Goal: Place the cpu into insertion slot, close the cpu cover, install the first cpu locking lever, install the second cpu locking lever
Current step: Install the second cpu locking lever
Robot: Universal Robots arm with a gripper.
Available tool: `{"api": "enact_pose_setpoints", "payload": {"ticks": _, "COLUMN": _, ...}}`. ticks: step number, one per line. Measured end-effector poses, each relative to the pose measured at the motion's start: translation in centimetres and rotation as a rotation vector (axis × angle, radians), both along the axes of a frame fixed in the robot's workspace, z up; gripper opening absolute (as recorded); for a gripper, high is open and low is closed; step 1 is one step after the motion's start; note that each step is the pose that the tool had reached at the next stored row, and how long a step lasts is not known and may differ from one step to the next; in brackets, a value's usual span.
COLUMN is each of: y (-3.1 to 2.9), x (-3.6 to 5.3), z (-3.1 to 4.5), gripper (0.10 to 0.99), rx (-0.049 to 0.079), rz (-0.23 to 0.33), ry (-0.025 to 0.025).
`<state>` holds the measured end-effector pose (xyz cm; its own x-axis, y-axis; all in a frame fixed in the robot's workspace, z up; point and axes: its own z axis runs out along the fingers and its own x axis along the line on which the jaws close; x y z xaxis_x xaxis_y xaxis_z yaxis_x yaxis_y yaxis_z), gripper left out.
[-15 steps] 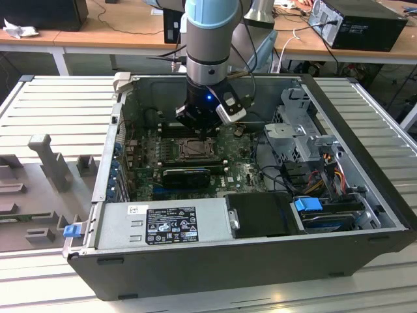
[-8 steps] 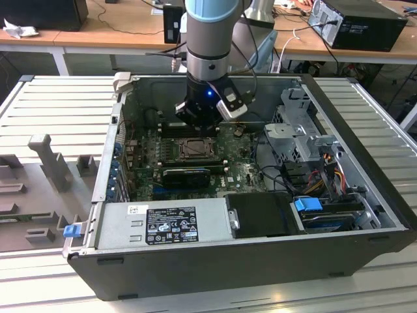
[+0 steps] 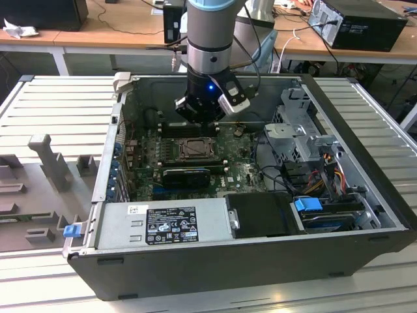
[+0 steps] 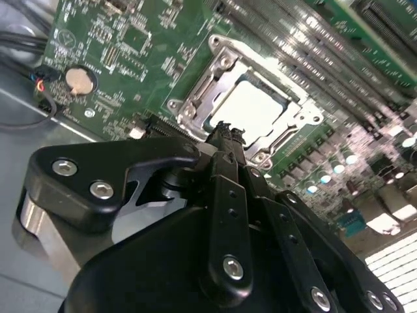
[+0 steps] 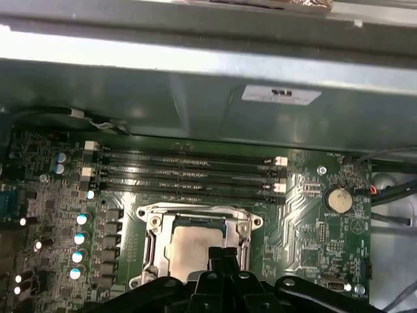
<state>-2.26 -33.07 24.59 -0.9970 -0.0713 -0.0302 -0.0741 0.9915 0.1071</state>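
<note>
The cpu (image 4: 251, 107) (image 5: 187, 244) lies flat in the insertion slot (image 3: 194, 149) on the green motherboard, its pale metal top showing. The cpu cover (image 4: 218, 49) (image 5: 195, 212), a silver frame, lies down around it with the chip visible through its window. My gripper (image 4: 225, 130) (image 5: 221, 251) (image 3: 207, 122) hovers just over one edge of the socket, its black fingers pressed together and shut with nothing between them. I cannot tell how the locking levers sit along the frame's sides.
Long black memory slots (image 5: 186, 173) run beside the socket toward the grey case wall (image 5: 195, 98). A coin battery (image 5: 337, 199) (image 4: 79, 79) sits on the board. A black graphics card (image 3: 186, 176), power supply (image 3: 163, 225), cables (image 3: 280, 173) and drive cage (image 3: 300, 140) fill the case.
</note>
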Motion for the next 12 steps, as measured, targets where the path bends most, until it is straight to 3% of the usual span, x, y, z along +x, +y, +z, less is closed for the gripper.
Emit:
{"api": "enact_pose_setpoints", "payload": {"ticks": 3, "y": -1.33, "x": 0.0, "z": 0.0, "gripper": 0.106, "rx": 0.0, "rz": 0.0, "ry": 0.0001}}
{"api": "enact_pose_setpoints", "payload": {"ticks": 6, "y": -1.42, "x": 0.0, "z": 0.4, "gripper": 0.106, "rx": 0.0, "rz": 0.0, "ry": 0.0}}
{"api": "enact_pose_setpoints", "payload": {"ticks": 9, "y": -1.42, "x": 0.0, "z": 1.34, "gripper": 0.106, "rx": 0.0, "rz": 0.0, "ry": 0.0001}}
{"api": "enact_pose_setpoints", "payload": {"ticks": 12, "y": -1.7, "x": 0.0, "z": 1.41, "gripper": 0.106, "rx": 0.0, "rz": 0.0, "ry": 0.0}}
